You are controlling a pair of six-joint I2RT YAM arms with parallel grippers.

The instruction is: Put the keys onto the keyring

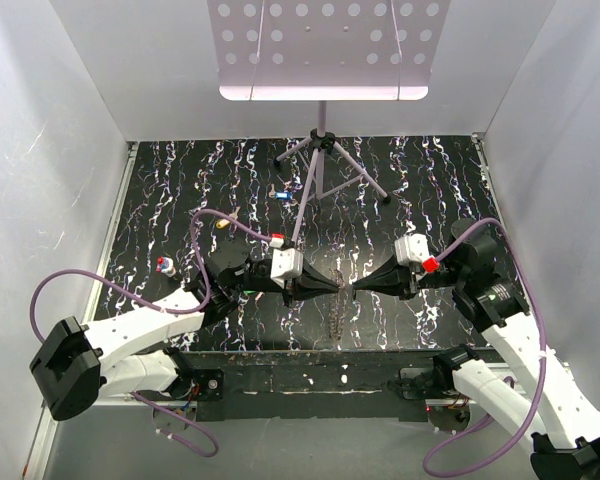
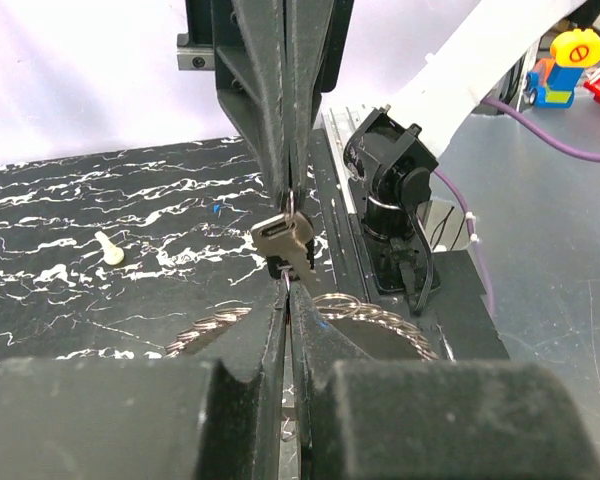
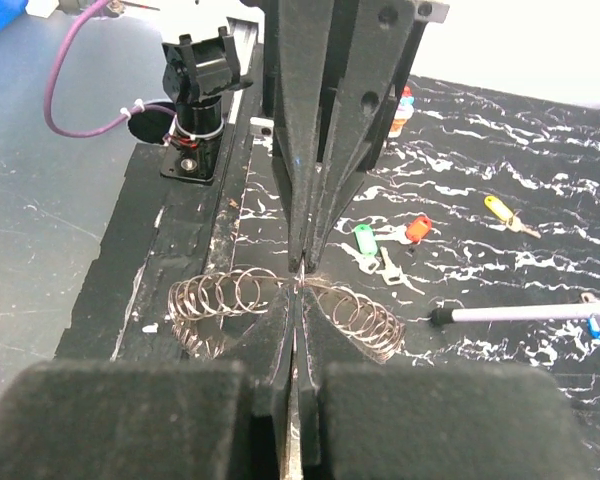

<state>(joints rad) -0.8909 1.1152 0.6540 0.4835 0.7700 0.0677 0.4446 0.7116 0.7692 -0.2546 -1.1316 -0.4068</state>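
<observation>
My left gripper (image 1: 330, 284) and right gripper (image 1: 364, 288) meet tip to tip above the near middle of the black mat. The keyring (image 1: 335, 322), a silvery ring rimmed with small loops, hangs at their tips; it shows on both sides of the fingers in the left wrist view (image 2: 380, 315) and the right wrist view (image 3: 210, 300). My left gripper (image 2: 288, 290) is shut on its rim. My right gripper (image 3: 298, 285) is shut on a silver key (image 2: 285, 240), whose blade points down to the left tips. The contact point itself is hidden.
Loose keys lie on the mat: green-headed (image 3: 364, 240), red-headed (image 3: 417, 229), yellow-headed (image 3: 495, 208), plain silver (image 3: 390, 268), blue-headed (image 1: 283, 194). A tripod stand (image 1: 320, 150) with a perforated tray stands at the back; one leg (image 3: 520, 313) reaches near. White walls enclose the mat.
</observation>
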